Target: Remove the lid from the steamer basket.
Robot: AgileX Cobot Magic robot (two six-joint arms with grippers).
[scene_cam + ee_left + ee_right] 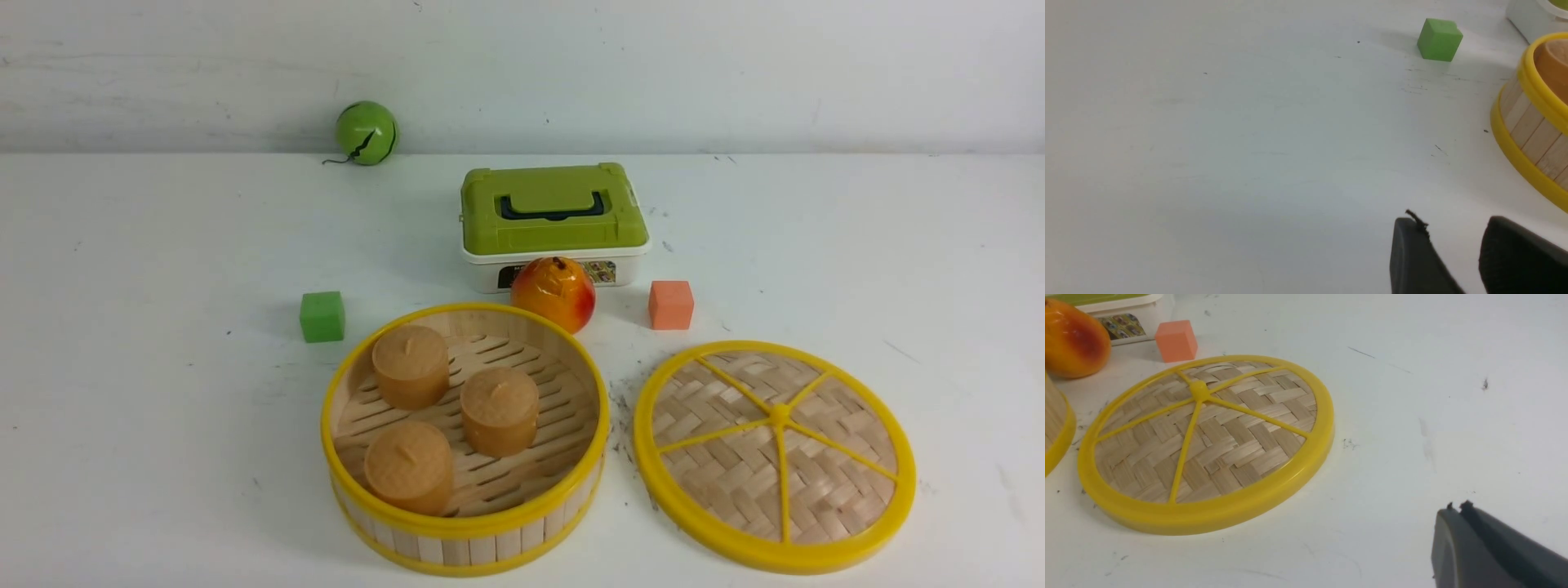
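Note:
The steamer basket [465, 523] stands uncovered near the table's front, a round tub with pale slat wall and yellow rims, holding three tan buns [498, 410]. To its right the lid [774, 453], a woven bamboo disc with yellow rim and spokes, lies flat on the table. No arm shows in the front view. In the left wrist view my left gripper [1453, 228] is open and empty, the basket [1531, 130] a little way off to one side. In the right wrist view my right gripper [1457, 508] is shut on nothing, clear of the lid [1204, 441].
A white box with green lid [553, 220] stands behind the basket, an orange-red fruit [553, 292] in front of it. A green cube [322, 316] sits left, an orange cube [671, 305] right, a green ball [366, 132] at the back wall.

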